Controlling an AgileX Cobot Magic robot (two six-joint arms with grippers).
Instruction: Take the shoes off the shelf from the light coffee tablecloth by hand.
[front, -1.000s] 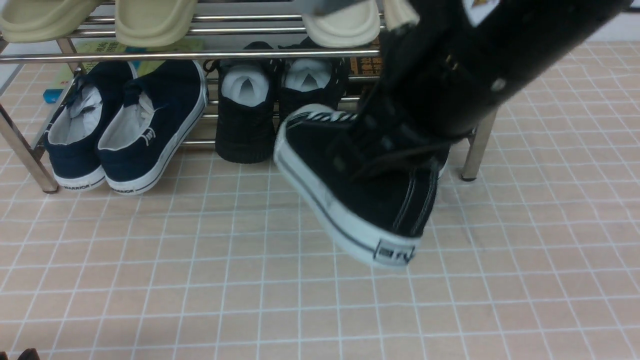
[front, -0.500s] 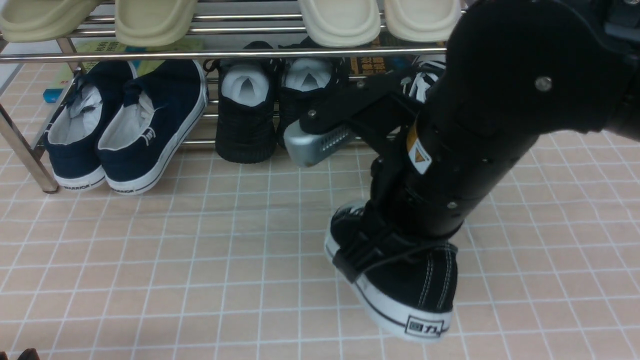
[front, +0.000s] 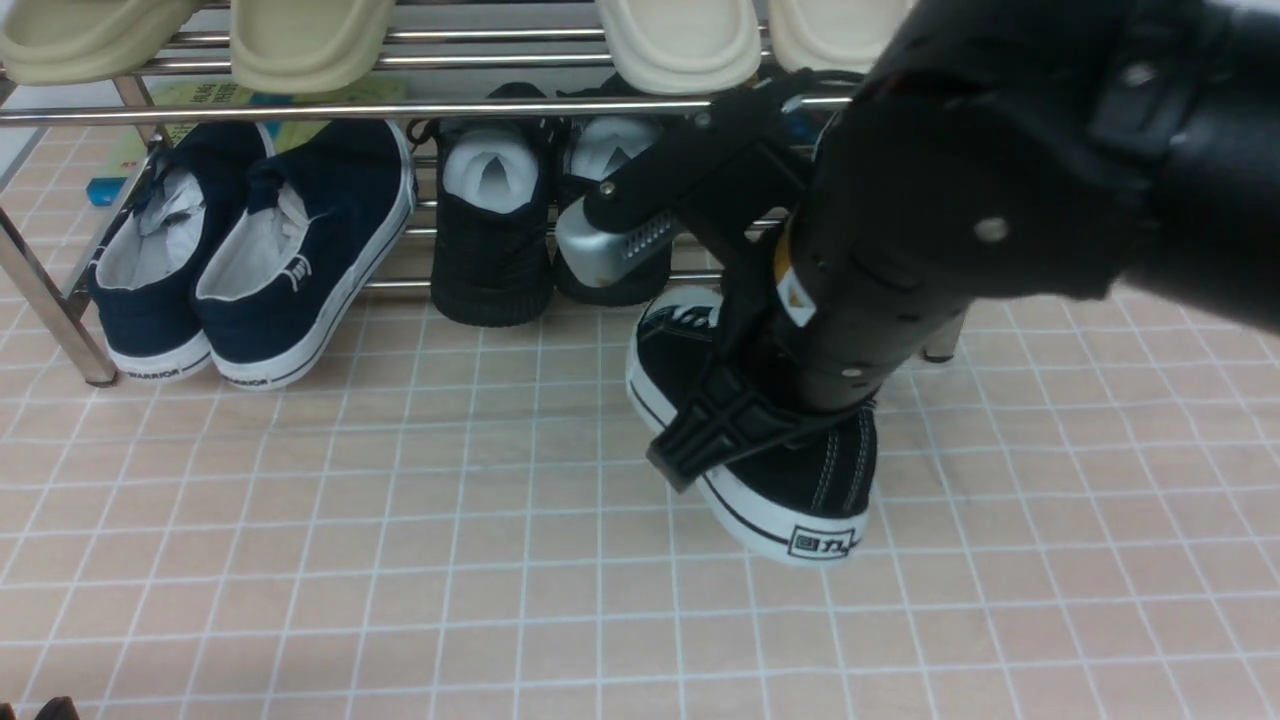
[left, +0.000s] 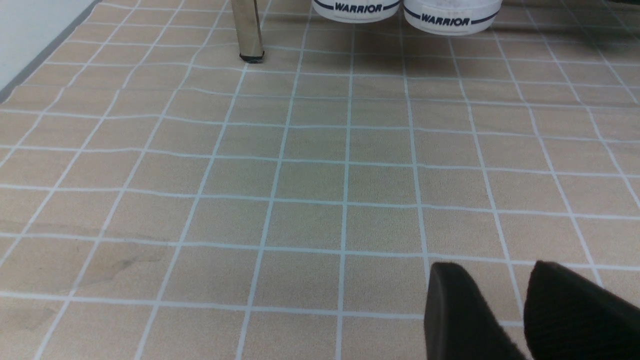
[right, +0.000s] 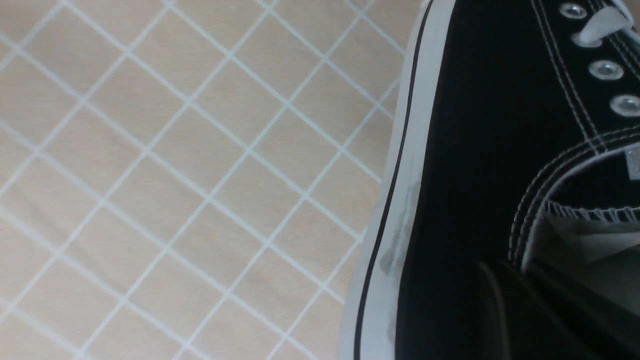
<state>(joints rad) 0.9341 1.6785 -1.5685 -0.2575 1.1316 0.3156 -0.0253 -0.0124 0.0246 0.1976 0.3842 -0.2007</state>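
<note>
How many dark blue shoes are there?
2: one inside the shelf's left leg, the other just right of it. The right arm might hide more.

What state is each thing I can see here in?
Right gripper: shut on the sneaker's collar edge
Black canvas sneaker with white toe cap: held, slanted
Left gripper: holding nothing, fingers slightly apart
Navy Warrior shoes: side by side, heels outward
Black mesh shoes: on the rack, partly hidden
Chrome shoe rack: upright, loaded
Grid-printed tablecloth: spread out, slightly wrinkled
</note>
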